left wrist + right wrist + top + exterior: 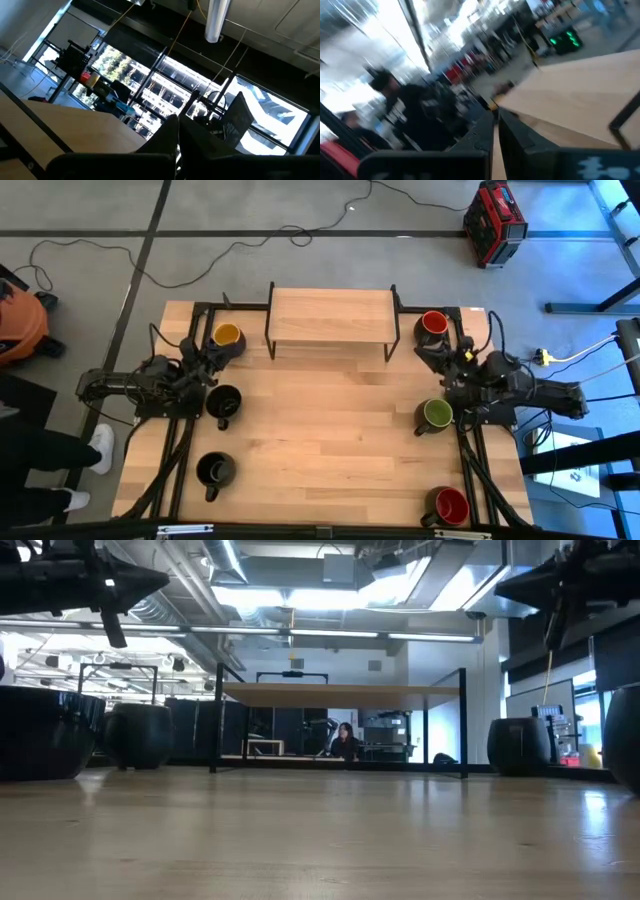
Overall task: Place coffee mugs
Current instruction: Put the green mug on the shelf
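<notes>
Wooden table (330, 450) under the overhead camera, with grey floor around it and a bright, glazed hall behind in the level view. Left gripper (177, 135) was raised at the table's left edge, its two dark fingers pressed together and holding nothing; right gripper (495, 130) was raised at the right edge, fingers likewise closed and empty. Nearest the left gripper stood the yellow mug (227, 336) at the rear and a black mug (224, 402) just in front of the arm; the second black mug (215, 470) stood farther forward. Nearest the right gripper stood a red mug (432, 324) at the rear and the green mug (435, 415) beside the arm; the other red mug (448, 505) stood at the front right corner. Between the two rear mugs stood a wooden shelf (332, 317) on black legs. Cables (250, 242) and a red case (495, 222) lay on the floor beyond; a person's shoe (100, 448) showed at left.
</notes>
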